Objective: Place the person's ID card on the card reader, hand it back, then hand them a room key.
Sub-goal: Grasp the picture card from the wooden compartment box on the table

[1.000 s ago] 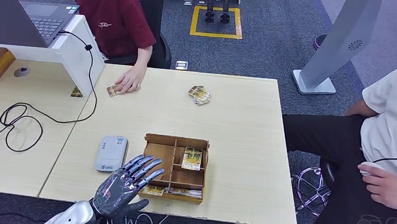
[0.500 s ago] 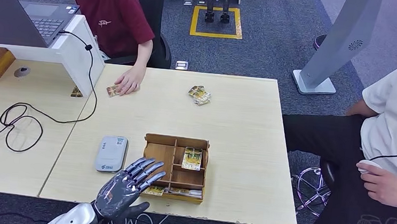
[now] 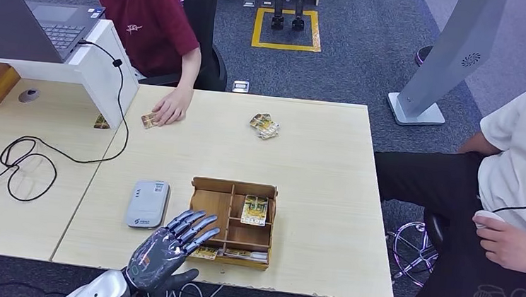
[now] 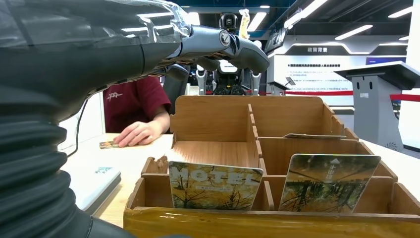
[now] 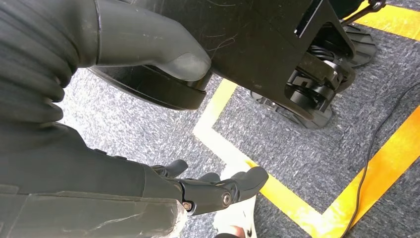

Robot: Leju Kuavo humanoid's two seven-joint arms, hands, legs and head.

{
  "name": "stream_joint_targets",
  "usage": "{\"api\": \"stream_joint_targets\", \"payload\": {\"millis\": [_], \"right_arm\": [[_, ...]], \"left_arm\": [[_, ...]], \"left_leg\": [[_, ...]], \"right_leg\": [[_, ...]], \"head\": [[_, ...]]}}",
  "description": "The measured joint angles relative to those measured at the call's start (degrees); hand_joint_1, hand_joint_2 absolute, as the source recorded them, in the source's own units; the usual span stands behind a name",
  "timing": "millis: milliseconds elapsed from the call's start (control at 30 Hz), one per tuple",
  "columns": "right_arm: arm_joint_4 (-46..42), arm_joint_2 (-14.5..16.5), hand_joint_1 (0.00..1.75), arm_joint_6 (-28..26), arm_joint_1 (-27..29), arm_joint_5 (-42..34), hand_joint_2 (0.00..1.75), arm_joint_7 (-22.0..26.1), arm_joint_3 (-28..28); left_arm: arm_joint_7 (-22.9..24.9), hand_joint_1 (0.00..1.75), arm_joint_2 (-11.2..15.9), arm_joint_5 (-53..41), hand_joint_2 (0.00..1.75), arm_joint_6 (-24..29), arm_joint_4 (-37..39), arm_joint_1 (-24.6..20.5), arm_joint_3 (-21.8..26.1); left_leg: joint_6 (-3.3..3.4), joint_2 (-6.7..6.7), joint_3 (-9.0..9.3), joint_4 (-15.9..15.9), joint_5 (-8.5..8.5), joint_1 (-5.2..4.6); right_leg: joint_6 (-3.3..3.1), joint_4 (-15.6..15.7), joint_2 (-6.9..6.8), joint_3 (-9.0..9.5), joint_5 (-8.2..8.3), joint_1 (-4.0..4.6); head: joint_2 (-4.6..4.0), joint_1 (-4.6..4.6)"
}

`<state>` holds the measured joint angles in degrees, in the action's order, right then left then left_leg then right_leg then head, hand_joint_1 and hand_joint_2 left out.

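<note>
In the left wrist view, the front card in the wooden box [image 4: 277,148] shows large pale letters that read "HOTEL" [image 4: 214,184] over a picture of trees; the second key card [image 4: 327,182] beside it has the same kind of picture and a small white mark near its top edge that is too small to read. The box is divided into several compartments. In the head view, one key card [image 3: 254,209] lies in a compartment on the right side of the box [image 3: 234,187], and more cards stand in the front row at the lower edge.

The left hand [image 3: 164,249] is in the lower middle of the frame, at the front left corner of the box, with its fingers [image 3: 194,222] spread and straight, holding nothing. The grey card reader [image 3: 147,203] lies on the tabletop [image 3: 316,160] just left of the box; it has a small label that cannot be read.

The ID card [image 3: 150,120] is in the upper left of the frame, on the tabletop under the person's hand [image 3: 171,106]. A small pile of cards [image 3: 265,125] lies in the upper middle.

The right hand [image 5: 218,191] hangs over the floor with its fingers loosely bent and holds nothing.
</note>
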<state>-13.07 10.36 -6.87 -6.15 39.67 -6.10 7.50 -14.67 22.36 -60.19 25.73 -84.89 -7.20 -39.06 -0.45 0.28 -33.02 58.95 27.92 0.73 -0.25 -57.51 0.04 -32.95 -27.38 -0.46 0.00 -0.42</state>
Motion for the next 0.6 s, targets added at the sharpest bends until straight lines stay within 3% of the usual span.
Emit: {"api": "stream_joint_targets", "payload": {"millis": [67, 200, 600], "right_arm": [[0.0, 0.0, 0.00, 0.0, 0.0, 0.0, 1.75, 0.0, 0.0], [0.0, 0.0, 0.00, 0.1, -0.1, 0.0, 1.75, 0.0, 0.0], [0.0, 0.0, 0.00, 0.2, -0.2, 0.2, 1.75, 0.0, 0.0]], "left_arm": [[0.0, 0.01, -0.1, 0.0, 1.75, 0.0, 0.0, 0.0, 0.0], [-0.2, 1.70, -0.2, 0.7, 1.75, -0.3, 0.0, 0.0, -0.1], [-1.1, 1.75, -0.4, 2.8, 1.75, -2.9, 0.6, -0.2, -0.9]], "left_leg": [[0.00, 0.00, 0.00, 0.0, 0.00, 0.00], [0.00, 0.00, 0.00, 0.0, 0.00, 0.00], [0.00, 0.00, 0.01, 0.0, 0.00, 0.00]], "right_leg": [[0.00, 0.0, 0.00, 0.00, 0.00, 0.00], [0.00, 0.0, 0.00, 0.00, 0.00, 0.00], [0.00, 0.0, 0.00, 0.00, 0.00, 0.00]], "head": [[0.00, 0.00], [-0.01, 0.00], [0.00, 0.00]]}}
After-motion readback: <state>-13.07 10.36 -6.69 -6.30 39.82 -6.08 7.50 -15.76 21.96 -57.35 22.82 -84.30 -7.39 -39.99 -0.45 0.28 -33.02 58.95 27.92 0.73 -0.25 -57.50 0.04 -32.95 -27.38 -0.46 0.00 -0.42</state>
